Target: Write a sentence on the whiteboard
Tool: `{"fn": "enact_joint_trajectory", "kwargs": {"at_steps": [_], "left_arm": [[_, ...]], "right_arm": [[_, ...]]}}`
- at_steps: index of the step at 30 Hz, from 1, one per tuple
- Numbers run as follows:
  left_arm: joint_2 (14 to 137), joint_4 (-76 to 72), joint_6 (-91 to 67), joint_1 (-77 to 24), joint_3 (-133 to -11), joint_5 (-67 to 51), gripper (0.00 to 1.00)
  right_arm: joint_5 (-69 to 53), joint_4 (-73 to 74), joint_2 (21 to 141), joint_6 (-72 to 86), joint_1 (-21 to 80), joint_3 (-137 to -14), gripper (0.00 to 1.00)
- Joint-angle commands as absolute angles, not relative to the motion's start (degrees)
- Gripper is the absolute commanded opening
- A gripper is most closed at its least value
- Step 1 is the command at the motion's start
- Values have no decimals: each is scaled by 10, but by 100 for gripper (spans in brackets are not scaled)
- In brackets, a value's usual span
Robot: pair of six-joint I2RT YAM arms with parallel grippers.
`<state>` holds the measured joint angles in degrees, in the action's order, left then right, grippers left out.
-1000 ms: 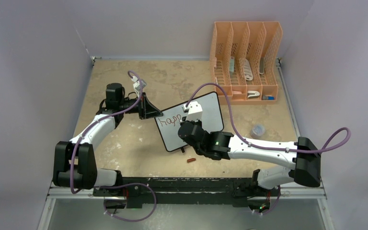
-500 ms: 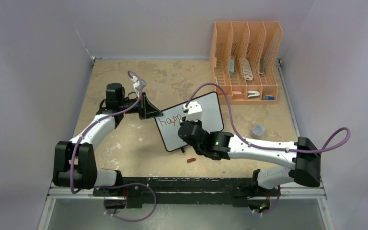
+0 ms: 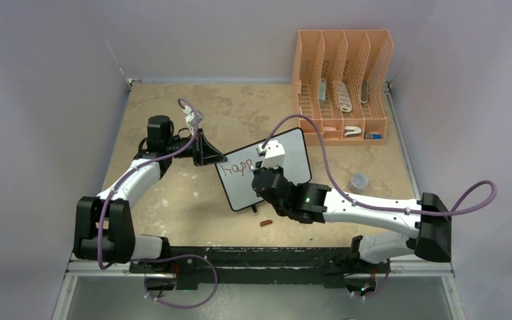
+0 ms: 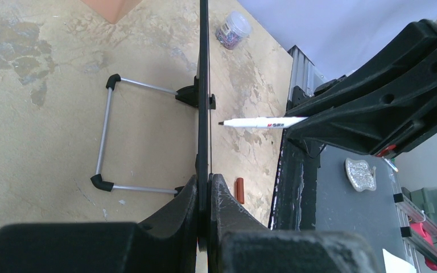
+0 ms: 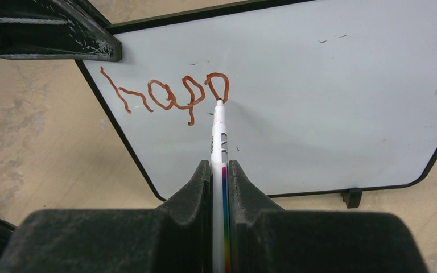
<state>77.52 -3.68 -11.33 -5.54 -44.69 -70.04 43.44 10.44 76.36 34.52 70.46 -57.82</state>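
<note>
1. Clamps the whiteboard [image 3: 297, 160] by its left edge with the left claw [image 3: 213, 159], pressed together on the thin black frame.
2. Sets the board near the middle of the top view, on the tan counter [image 3: 173, 193], tilted, with its lower edge toward the bottom of the frame.
3. From the left wrist view, looks along the board [image 4: 203, 85] edge-on, running up from between the claw [image 4: 203, 182] fingers, with its wire stand [image 4: 105, 136] to the left.
4. Pinches a white marker [image 5: 219, 136] in the right claw [image 5: 220, 168], tip pointing at the second "p"; cannot tell whether the tip touches.
5. Reads "happ" in red-brown lettering [image 5: 165, 94] at the board's [image 5: 330, 85] upper left.
6. Places a small red-brown cap [image 3: 265, 223] on the counter just below the board.
7. Shows a small clear jar [image 3: 359, 181] right of centre and an orange file rack [image 3: 342, 87] at the upper right.
</note>
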Motion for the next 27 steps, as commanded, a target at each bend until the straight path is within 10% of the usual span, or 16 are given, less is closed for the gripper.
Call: {"fn": "enact_joint_trajectory", "kwargs": {"at_steps": [1, 27], "left_arm": [[785, -18, -98, -68, -451, -703, 0], [786, -16, -97, -68, -452, -706, 0]], "right_arm": [[462, 99, 720, 340, 705, -568, 0], [479, 20, 740, 288, 691, -563, 0]]}}
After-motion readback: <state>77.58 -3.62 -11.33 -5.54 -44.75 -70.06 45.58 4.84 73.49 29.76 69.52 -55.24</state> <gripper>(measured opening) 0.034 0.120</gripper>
